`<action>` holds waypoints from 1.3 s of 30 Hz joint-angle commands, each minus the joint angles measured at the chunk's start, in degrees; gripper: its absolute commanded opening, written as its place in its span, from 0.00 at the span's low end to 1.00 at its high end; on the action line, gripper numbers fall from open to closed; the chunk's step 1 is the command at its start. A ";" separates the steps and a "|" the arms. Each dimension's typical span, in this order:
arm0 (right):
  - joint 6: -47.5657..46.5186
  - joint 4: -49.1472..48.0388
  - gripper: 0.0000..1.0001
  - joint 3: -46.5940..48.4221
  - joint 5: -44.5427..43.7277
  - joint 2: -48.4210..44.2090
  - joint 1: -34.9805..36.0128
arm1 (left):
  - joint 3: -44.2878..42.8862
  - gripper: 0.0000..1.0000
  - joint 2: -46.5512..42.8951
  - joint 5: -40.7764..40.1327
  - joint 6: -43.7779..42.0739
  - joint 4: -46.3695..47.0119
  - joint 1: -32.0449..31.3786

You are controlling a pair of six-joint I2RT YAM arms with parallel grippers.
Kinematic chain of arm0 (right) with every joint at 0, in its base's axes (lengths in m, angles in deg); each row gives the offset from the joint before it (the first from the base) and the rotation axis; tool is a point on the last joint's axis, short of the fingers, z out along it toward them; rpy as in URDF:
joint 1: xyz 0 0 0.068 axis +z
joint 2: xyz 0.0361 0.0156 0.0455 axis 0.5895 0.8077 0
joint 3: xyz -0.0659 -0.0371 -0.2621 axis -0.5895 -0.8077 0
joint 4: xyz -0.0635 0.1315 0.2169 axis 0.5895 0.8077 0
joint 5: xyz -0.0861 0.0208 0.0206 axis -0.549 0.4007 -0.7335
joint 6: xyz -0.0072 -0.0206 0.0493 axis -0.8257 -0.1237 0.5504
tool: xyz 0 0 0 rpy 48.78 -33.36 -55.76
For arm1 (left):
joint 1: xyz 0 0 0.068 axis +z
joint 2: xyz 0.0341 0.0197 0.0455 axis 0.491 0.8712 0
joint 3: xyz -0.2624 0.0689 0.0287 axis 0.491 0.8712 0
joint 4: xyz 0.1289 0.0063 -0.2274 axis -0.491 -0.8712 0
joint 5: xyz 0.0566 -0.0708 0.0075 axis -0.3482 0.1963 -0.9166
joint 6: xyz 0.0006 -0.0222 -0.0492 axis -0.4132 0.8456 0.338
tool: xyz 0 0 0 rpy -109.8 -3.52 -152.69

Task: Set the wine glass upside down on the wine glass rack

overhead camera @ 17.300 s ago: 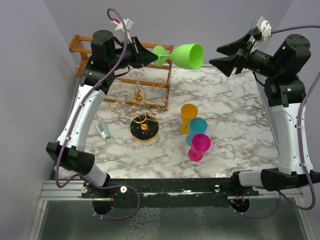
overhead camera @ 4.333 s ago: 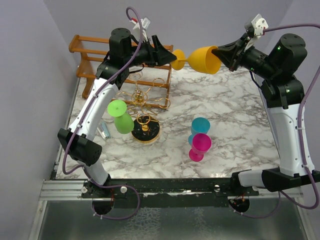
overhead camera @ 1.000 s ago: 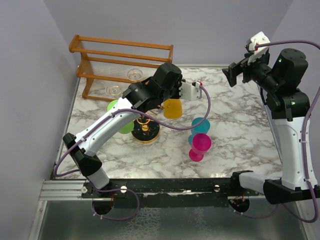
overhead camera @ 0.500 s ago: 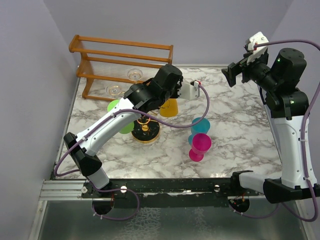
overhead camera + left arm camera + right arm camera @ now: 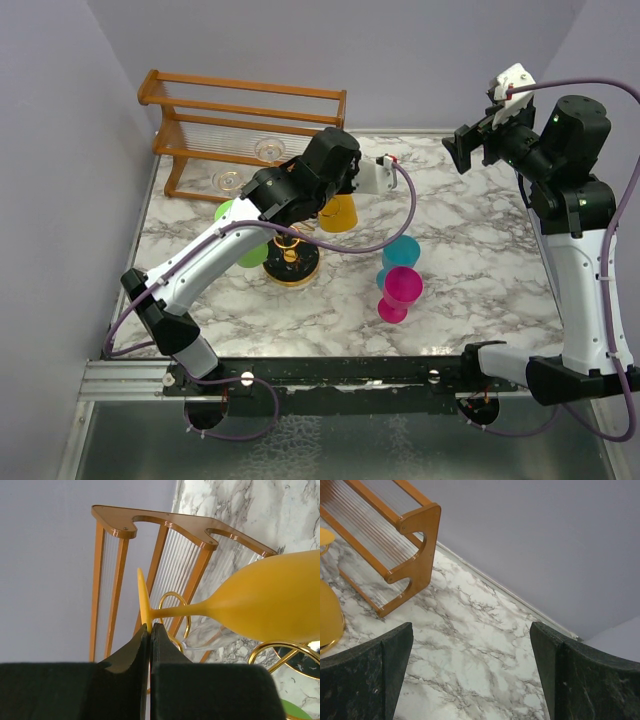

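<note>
The left arm is reaching out over the wine glass rack, whose round black base is sitting on the marble table. The left gripper is pinching tight on the thin rim of the yellow wine glass's foot. Its two dark fingers are pressed together with only the edge of the disc between them. From above, the yellow bowl is hanging just over the rack's right side, mouth pointing down toward the table. In the wrist view the stem is crossing in front of a gold loop of the rack, and a second loop is showing just under the bowl. I cannot tell whether the stem is sitting in either loop or only passing near.

A green glass is showing at the rack's left side, partly hidden behind the arm. A blue glass and a pink glass are standing together to the right of the rack, apart from it, the pink one nearer the arms' bases. Behind the rack, against the back wall, the wooden frame is standing empty, and clear glasses are hanging on the rack in front of it.

The right gripper is hanging in the air far to the right of the rack and behind it, its jaws spread wide and gripping nothing.
</note>
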 commanded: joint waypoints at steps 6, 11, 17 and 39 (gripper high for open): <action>0.55 -1.76 1.00 -0.20 1.63 0.47 -0.51 | -0.71 0.00 -2.57 -3.60 1.04 -0.35 0.41; 0.68 -1.80 0.99 -0.29 1.89 0.82 -0.51 | -0.45 0.00 -2.85 -4.39 1.87 -0.67 0.55; 0.70 -1.80 1.00 -0.20 1.96 0.84 -0.60 | 0.96 0.00 -3.45 -5.50 3.14 -0.84 0.90; 0.99 -1.80 1.00 -0.35 2.69 1.30 -0.86 | 1.19 0.00 -3.85 -6.51 8.54 -0.86 1.83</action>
